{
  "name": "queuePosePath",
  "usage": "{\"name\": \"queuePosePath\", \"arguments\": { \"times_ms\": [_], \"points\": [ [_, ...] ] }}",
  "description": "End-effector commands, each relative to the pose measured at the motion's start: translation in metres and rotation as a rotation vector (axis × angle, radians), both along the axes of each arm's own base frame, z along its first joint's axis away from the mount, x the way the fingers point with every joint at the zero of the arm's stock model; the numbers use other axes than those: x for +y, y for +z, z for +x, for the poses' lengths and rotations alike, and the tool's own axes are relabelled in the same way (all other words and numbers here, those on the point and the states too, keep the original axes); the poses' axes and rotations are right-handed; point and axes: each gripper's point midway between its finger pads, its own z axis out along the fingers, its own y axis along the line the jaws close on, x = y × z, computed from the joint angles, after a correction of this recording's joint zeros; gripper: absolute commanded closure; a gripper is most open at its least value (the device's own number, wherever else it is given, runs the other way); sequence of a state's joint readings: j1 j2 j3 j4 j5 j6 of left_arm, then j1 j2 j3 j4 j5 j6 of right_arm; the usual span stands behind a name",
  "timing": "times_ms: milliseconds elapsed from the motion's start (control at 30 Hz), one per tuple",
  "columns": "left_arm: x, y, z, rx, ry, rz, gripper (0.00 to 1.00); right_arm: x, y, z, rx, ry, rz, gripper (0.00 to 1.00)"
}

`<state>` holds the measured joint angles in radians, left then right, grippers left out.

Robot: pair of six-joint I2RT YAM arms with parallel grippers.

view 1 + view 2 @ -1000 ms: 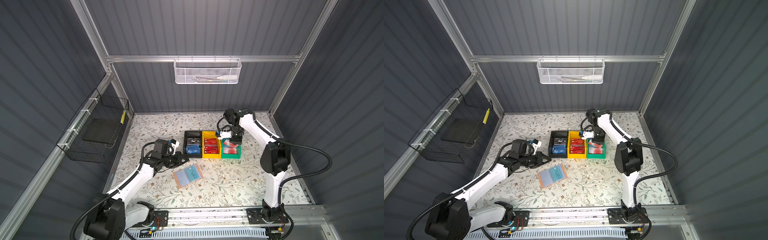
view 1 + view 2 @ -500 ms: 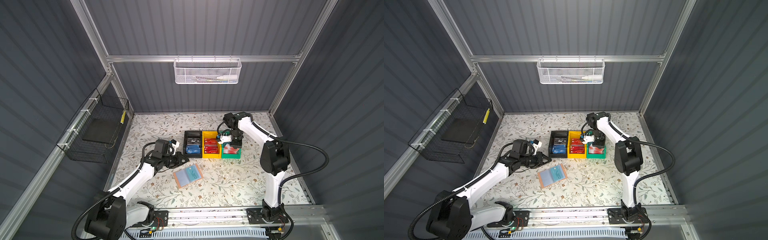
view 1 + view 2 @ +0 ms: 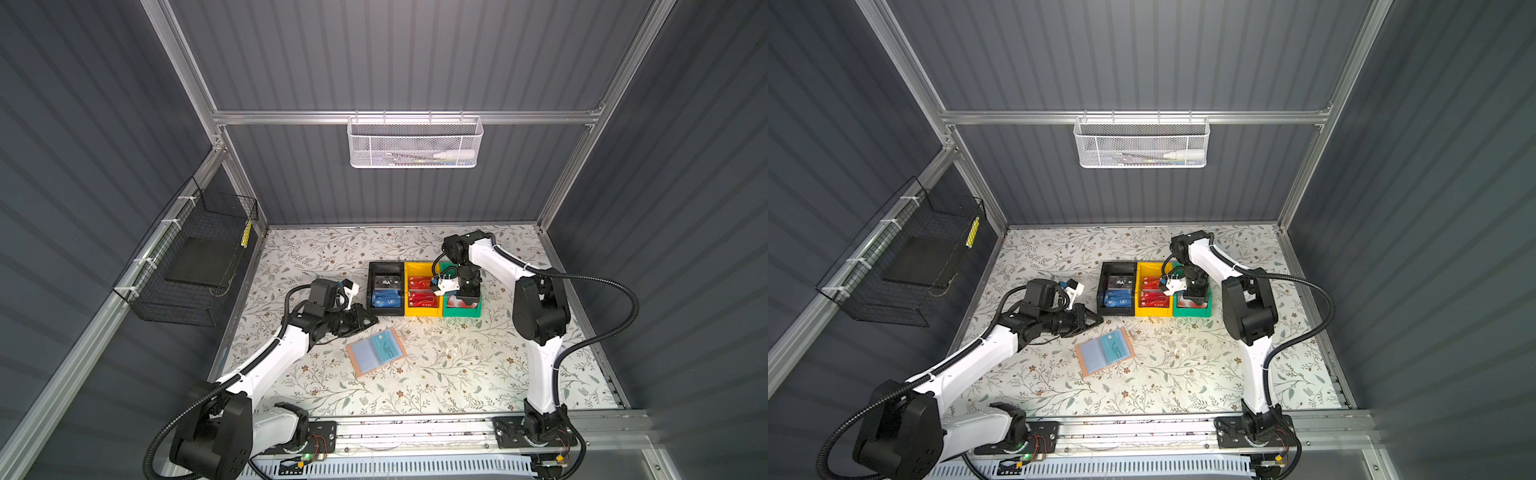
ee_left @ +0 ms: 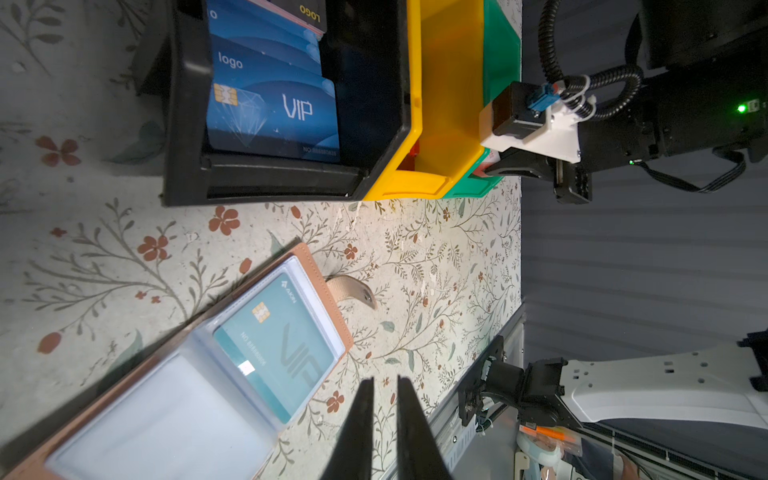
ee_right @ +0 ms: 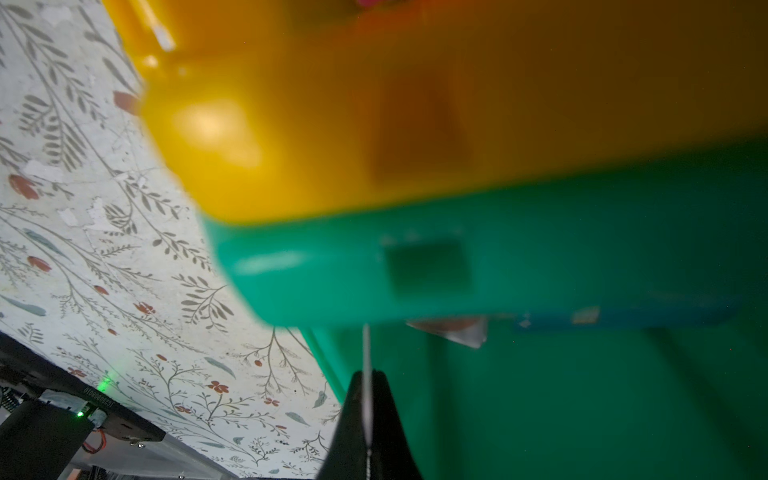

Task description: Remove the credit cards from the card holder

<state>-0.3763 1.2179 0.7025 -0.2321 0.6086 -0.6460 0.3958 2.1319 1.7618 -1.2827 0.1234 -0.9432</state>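
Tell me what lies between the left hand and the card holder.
Only a strip of bare floral tabletop separates the left hand from the card holder. Nothing else lies there, as both top views show.

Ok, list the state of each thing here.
card holder: open, lying flat.
teal card: in its sleeve.
left tool: slightly open, empty.
right tool: shut on a thin card, at the green bin.
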Motion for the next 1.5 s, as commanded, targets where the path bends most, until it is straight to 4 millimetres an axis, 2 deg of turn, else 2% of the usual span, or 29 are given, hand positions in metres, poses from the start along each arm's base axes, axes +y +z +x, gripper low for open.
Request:
{"name": "queuePosePath", "arguments": {
  "times_ms": [0, 567, 800, 900, 1267, 1367, 1467],
  "points": [
    [0.0, 0.004, 0.005, -0.022, -0.003, 0.002, 0.86, 0.004, 0.001, -0.01, 0.026, 0.005, 0.021, 0.98],
    [-0.001, 0.0, 0.003, -0.01, -0.009, 0.002, 0.87, 0.009, -0.001, -0.004, -0.004, 0.0, 0.015, 0.83],
    [0.001, -0.001, 0.003, -0.008, -0.007, 0.008, 0.87, 0.009, 0.007, 0.009, -0.07, -0.043, 0.025, 0.79],
    [0.002, -0.005, 0.002, 0.004, -0.001, 0.022, 0.86, 0.001, 0.01, 0.017, -0.131, -0.061, -0.007, 0.8],
    [0.007, -0.014, -0.002, 0.031, 0.01, 0.042, 0.87, -0.001, 0.015, 0.011, -0.133, -0.076, 0.013, 0.74],
    [0.011, -0.017, -0.003, 0.044, 0.023, 0.063, 0.86, 0.004, 0.023, 0.018, -0.171, -0.102, 0.036, 0.73],
    [0.017, -0.028, -0.006, 0.084, 0.044, 0.103, 0.86, 0.017, 0.044, 0.026, -0.226, -0.163, 0.118, 0.73]
  ]
}}
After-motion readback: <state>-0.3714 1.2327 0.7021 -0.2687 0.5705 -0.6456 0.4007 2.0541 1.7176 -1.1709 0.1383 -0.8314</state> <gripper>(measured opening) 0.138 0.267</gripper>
